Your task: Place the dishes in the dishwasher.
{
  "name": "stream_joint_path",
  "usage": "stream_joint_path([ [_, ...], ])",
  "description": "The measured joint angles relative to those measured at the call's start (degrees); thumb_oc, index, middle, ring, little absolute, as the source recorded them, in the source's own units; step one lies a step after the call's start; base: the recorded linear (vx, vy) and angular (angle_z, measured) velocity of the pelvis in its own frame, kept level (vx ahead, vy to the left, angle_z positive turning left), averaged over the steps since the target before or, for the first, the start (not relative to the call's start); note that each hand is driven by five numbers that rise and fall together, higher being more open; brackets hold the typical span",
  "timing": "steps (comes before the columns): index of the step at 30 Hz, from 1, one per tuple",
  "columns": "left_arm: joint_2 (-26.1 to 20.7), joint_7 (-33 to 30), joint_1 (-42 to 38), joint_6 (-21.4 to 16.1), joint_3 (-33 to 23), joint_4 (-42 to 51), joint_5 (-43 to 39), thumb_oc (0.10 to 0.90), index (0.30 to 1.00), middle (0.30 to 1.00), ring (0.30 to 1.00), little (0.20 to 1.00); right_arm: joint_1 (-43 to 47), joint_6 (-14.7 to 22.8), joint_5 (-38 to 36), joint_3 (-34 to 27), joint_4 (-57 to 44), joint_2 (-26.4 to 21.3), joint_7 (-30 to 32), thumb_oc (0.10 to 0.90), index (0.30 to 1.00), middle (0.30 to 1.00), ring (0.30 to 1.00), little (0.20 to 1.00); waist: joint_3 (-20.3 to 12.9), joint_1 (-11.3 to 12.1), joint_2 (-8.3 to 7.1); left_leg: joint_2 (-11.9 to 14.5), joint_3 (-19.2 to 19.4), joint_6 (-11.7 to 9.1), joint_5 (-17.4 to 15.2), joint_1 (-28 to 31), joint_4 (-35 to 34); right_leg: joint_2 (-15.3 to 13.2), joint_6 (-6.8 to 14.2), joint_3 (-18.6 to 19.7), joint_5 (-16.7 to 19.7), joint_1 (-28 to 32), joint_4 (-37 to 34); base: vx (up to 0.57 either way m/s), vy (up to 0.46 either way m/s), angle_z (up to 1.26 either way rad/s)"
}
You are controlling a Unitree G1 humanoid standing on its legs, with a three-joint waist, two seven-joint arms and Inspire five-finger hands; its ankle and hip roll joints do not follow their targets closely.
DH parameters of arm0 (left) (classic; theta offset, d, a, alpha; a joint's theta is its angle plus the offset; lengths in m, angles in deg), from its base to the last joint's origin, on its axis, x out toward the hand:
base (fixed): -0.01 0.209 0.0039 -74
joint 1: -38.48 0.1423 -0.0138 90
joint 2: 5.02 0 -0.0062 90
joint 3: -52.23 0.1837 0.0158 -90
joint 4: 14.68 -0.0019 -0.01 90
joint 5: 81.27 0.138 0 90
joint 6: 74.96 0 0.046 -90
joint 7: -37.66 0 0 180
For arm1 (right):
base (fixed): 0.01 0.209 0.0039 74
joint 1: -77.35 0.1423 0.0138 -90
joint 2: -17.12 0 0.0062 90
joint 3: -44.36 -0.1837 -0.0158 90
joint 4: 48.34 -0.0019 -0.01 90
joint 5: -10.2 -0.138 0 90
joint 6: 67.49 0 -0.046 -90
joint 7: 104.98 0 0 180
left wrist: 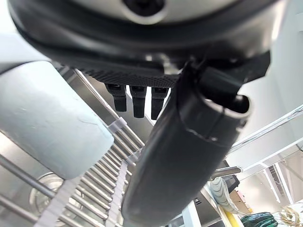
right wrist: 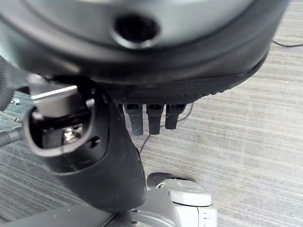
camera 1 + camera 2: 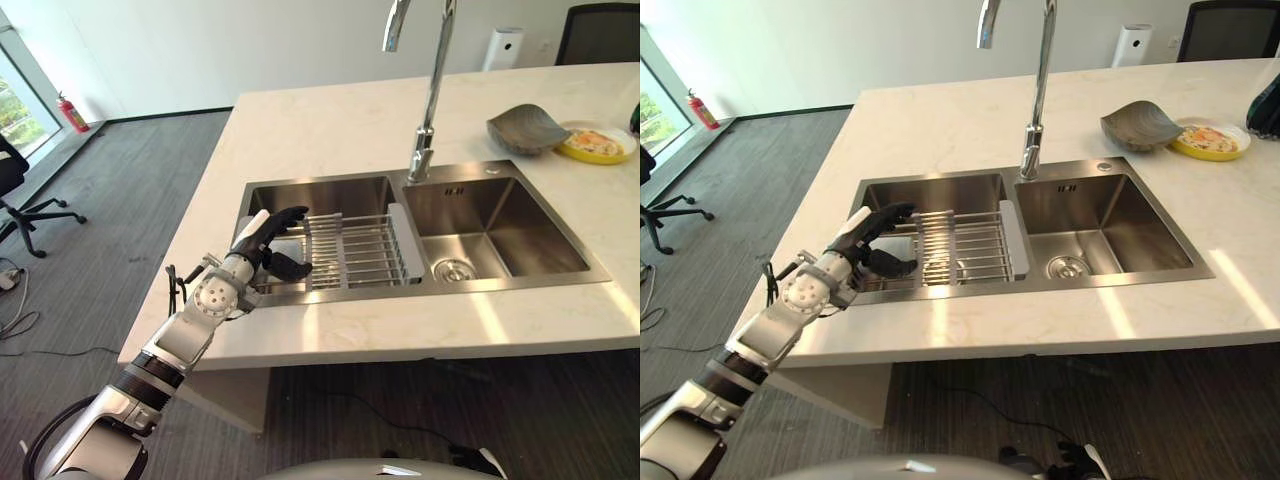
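Note:
A grey bowl (image 3: 525, 128) and a yellow plate (image 3: 598, 143) with food scraps sit on the pale counter (image 3: 330, 120) at the far right, behind the sink. My left hand (image 3: 268, 245) hovers over the left basin, at the left end of a wire rack (image 3: 350, 250). Its fingers are stretched out, its thumb stands apart, and it holds nothing. In the left wrist view the thumb (image 1: 184, 156) and fingers reach over the rack's bars (image 1: 90, 194). My right hand (image 2: 94, 156) hangs above grey carpet with straight fingers (image 2: 149, 118) and nothing in it.
A double steel sink (image 3: 500, 235) with a tall faucet (image 3: 430, 90) is set in the counter. A white appliance (image 3: 502, 46) and a dark chair (image 3: 598, 30) stand behind the counter. An office chair (image 3: 20, 205) and a fire extinguisher (image 3: 72, 112) are at the left.

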Motion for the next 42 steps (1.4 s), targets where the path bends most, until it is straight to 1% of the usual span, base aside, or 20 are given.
stream_joint_path([
  [4, 0.0, -1.3, -1.8, 0.0, 0.0, 0.0, 0.7, 0.8, 0.9, 0.9, 0.9, 0.9, 0.0, -0.5, -0.1, 0.0, 0.0, -0.2, 0.0, 0.8, 0.9, 0.9, 0.9, 0.9, 0.3, 0.0, 0.36, 0.1, 0.0, 0.0, 0.0, 1.0, 0.0, 0.0, 0.2, 0.0, 0.5, 2.1, -2.4, 0.0, 0.002, -0.01],
  [7, 0.0, -1.3, -2.3, 0.0, 0.0, 0.0, 2.1, 0.8, 0.9, 0.9, 0.9, 0.9, 0.0, -0.5, -1.0, 0.0, -0.6, -1.0, 0.0, 0.8, 0.9, 0.9, 0.9, 0.9, 1.0, 0.0, 1.28, 0.3, 0.0, -0.2, -0.2, 1.2, 0.0, 0.3, 0.0, 0.0, 0.4, 2.3, -2.5, 0.0, 0.0, 0.0],
  [9, -0.1, -1.1, -2.3, 0.1, 0.1, -0.1, 3.1, 0.8, 0.9, 0.9, 0.9, 0.9, 0.1, -0.5, -1.0, 0.0, -1.1, -1.8, -0.1, 0.8, 0.9, 0.9, 0.9, 0.9, 2.1, 0.0, 2.37, 0.7, 0.0, -0.8, -0.8, 1.2, 0.0, 0.6, 0.0, 0.0, 0.4, 2.3, -2.5, 0.0, 0.0, 0.0],
  [10, -0.1, -1.1, -2.3, 0.1, 0.1, -0.1, 3.1, 0.8, 0.9, 0.9, 0.9, 0.9, 0.1, -0.5, -1.0, 0.0, -1.1, -1.8, -0.1, 0.8, 0.9, 0.9, 0.9, 0.9, 2.1, 0.0, 2.37, 0.7, 0.0, -0.8, -0.8, 1.2, 0.0, 0.6, 0.0, 0.0, 0.4, 2.3, -2.5, 0.0, 0.0, 0.0],
  [12, -0.4, -0.3, -2.5, 0.1, 0.3, 0.0, 6.6, 0.8, 0.9, 0.9, 0.9, 0.9, 0.1, -0.6, -1.0, 0.0, -1.1, -2.2, -0.1, 0.8, 0.9, 0.9, 0.9, 0.9, 2.6, 0.1, 2.59, 0.7, 0.0, -0.8, -1.0, 1.2, 0.0, 0.6, 0.0, 0.0, 0.4, 2.2, -2.5, 0.0, 0.0, 0.0],
  [13, -1.6, 0.2, -2.8, 0.2, 1.0, 0.0, 9.2, 0.8, 0.9, 0.9, 0.9, 0.9, 0.1, -0.6, -1.0, -0.1, -1.1, -2.2, -0.2, 0.8, 0.9, 0.9, 0.9, 0.9, 2.8, 0.1, 2.58, 0.7, 0.0, -0.7, -1.0, 1.2, 0.0, 0.6, 0.0, 0.0, 0.4, 2.2, -2.5, -0.04, -0.011, -0.03],
  [17, -10.3, 3.2, -7.7, 0.1, 8.4, -0.3, 18.4, 0.8, 0.9, 0.9, 0.9, 0.9, 0.0, -0.6, -1.0, -0.1, -1.0, -2.0, -0.3, 0.8, 0.9, 0.9, 0.9, 0.9, 3.5, 0.0, 2.27, 0.6, 0.3, -0.7, -1.1, 1.1, 0.0, 0.5, 0.0, 0.0, 0.4, 2.0, -2.4, -0.01, -0.003, -0.02],
  [18, -11.5, 4.2, -9.1, 0.0, 9.9, -0.6, 21.0, 0.8, 0.9, 0.9, 0.9, 0.9, 0.1, -0.6, -1.0, -0.1, -0.9, -2.0, -0.5, 0.8, 0.9, 0.9, 0.9, 0.9, 3.6, 0.2, 2.21, 0.6, 0.2, -0.7, -1.2, 1.1, 0.0, 0.5, 0.0, 0.0, 0.4, 2.0, -2.3, -0.04, -0.01, 0.02],
  [19, -11.8, 4.9, -10.1, -0.1, 10.7, -0.9, 22.9, 0.8, 0.9, 0.9, 0.9, 0.9, 0.3, -0.6, -1.0, -0.1, -0.8, -2.0, -0.7, 0.8, 0.9, 0.9, 0.9, 0.9, 3.7, 0.3, 2.13, 0.5, 0.2, -0.7, -1.1, 1.1, 0.0, 0.4, 0.0, 0.0, 0.4, 2.0, -2.3, 0.0, 0.0, 0.0],
  [20, -11.7, 5.6, -10.1, -0.5, 10.7, -2.0, 24.6, 0.8, 0.9, 0.9, 0.9, 0.9, 1.1, -0.6, -1.0, 0.0, -0.1, -1.9, -0.9, 0.8, 0.9, 0.9, 0.9, 0.9, 3.7, 0.2, 2.07, 0.4, 0.2, -0.7, -1.1, 1.2, 0.0, 0.3, 0.0, 0.0, 0.3, 2.1, -2.3, 0.0, 0.0, 0.0],
  [23, -11.6, 7.5, -10.5, -0.5, 11.6, -4.5, 25.2, 0.8, 0.9, 0.9, 0.9, 0.9, 1.8, -0.6, -1.0, 0.0, 0.7, -1.8, -1.1, 0.8, 0.9, 0.9, 0.9, 0.9, 3.8, 0.0, 2.0, 0.5, 0.2, -0.7, -1.1, 1.2, 0.0, 0.4, -0.1, 0.0, 0.3, 2.1, -2.3, 0.01, 0.004, 0.0],
  [28, -9.7, 8.9, -10.4, -0.7, 11.9, -8.6, 26.4, 0.8, 0.9, 0.9, 0.9, 0.9, 2.0, -0.5, -1.0, 0.0, 1.3, -1.6, -1.4, 0.8, 0.9, 0.9, 0.9, 0.9, 3.9, -0.1, 1.92, 0.5, 0.2, -0.7, -1.2, 1.6, 0.0, 0.4, 0.0, 0.0, 0.1, 2.5, -2.4, 0.02, 0.009, 0.0],
  [30, -8.4, 10.2, -10.4, -0.1, 12.0, -10.8, 26.5, 0.8, 0.9, 0.9, 0.9, 0.9, 2.0, -0.6, -1.0, 0.0, 1.3, -1.4, -1.5, 0.8, 0.9, 0.9, 0.9, 0.9, 4.0, -0.2, 1.97, 0.5, 0.2, -0.8, -1.4, 1.8, 0.0, 0.4, 0.0, 0.0, 0.0, 2.7, -2.5, 0.0, 0.0, 0.0],
  [32, -8.4, 11.8, -10.4, 0.2, 13.0, -12.3, 26.6, 0.8, 0.9, 0.9, 0.9, 0.9, 2.1, -0.5, -1.1, -0.1, 1.4, -1.4, -1.6, 0.8, 0.9, 0.9, 0.9, 0.9, 4.0, -0.4, 1.97, 0.5, 0.2, -0.8, -1.4, 1.8, 0.0, 0.4, 0.0, 0.0, 0.0, 2.7, -2.5, -0.02, 0.0, 0.0],
  [35, -7.8, 12.9, -10.6, 0.4, 13.7, -12.8, 28.0, 0.8, 0.9, 0.9, 0.9, 0.9, 2.4, -0.5, -1.1, -0.1, 2.0, -1.5, -1.9, 0.8, 0.9, 0.9, 0.9, 0.9, 3.9, -0.4, 2.07, 0.5, 0.2, -0.8, -1.4, 1.8, 0.0, 0.4, 0.0, 0.0, 0.1, 2.7, -2.3, 0.01, 0.006, 0.0],
  [37, -7.1, 14.3, -10.8, 1.3, 13.7, -13.0, 29.1, 0.8, 0.9, 0.9, 0.9, 0.9, 2.8, -0.6, -1.1, -0.1, 2.4, -1.4, -2.2, 0.8, 0.9, 0.9, 0.9, 0.9, 3.9, -0.4, 2.09, 0.5, 0.2, -0.8, -1.4, 1.9, 0.0, 0.4, 0.0, 0.0, 0.1, 2.7, -2.3, 0.0, 0.0, 0.0],
  [41, -4.8, 16.0, -12.6, 2.4, 14.0, -15.4, 30.7, 0.8, 0.9, 0.9, 0.9, 0.9, 3.4, -0.7, -1.1, -0.1, 3.3, -1.4, -2.5, 0.8, 0.9, 0.9, 0.9, 0.9, 3.8, -0.4, 2.21, 0.5, 0.2, -0.8, -1.4, 2.0, 0.0, 0.5, 0.0, 0.0, 0.1, 2.9, -2.3, -0.02, -0.004, 0.0],
  [42, -3.3, 16.2, -12.9, 2.9, 14.0, -16.3, 31.8, 0.8, 0.9, 0.9, 0.9, 0.9, 3.5, -0.7, -1.1, -0.1, 3.4, -1.6, -2.5, 0.8, 0.9, 0.9, 0.9, 0.9, 3.5, -0.4, 2.32, 0.5, 0.2, -0.8, -1.5, 2.0, 0.0, 0.4, 0.0, 0.0, 0.1, 2.9, -2.3, -0.04, -0.008, 0.0],
])
